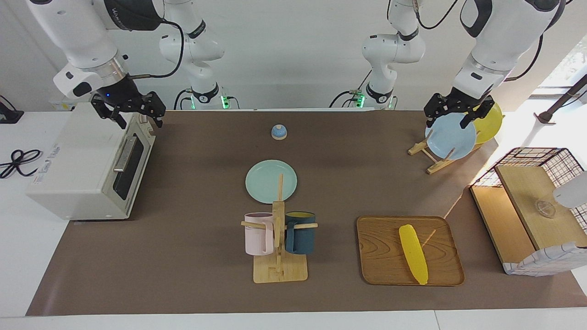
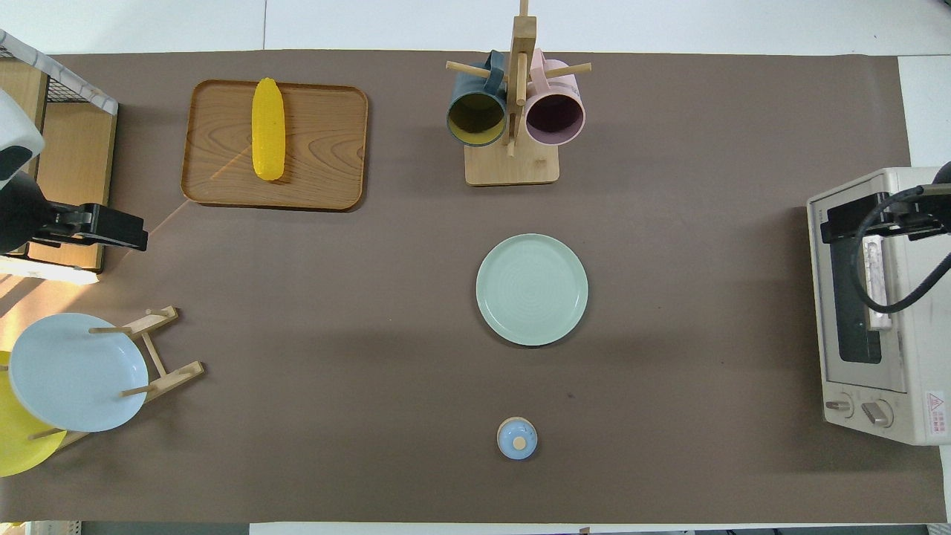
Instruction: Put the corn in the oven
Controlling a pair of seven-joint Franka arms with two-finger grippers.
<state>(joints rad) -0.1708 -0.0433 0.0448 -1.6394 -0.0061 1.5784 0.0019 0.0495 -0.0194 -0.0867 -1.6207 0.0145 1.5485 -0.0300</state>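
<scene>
You've got open bench between the tray (image 1: 390, 270) and the oven (image 1: 82, 174), but the mug rack (image 1: 279, 243) and green plate (image 1: 270, 181) stand mid-route. The oven door (image 1: 130, 162) is shut, blocking the way in. Nothing crowds the corn (image 1: 413, 253) from above.
</scene>
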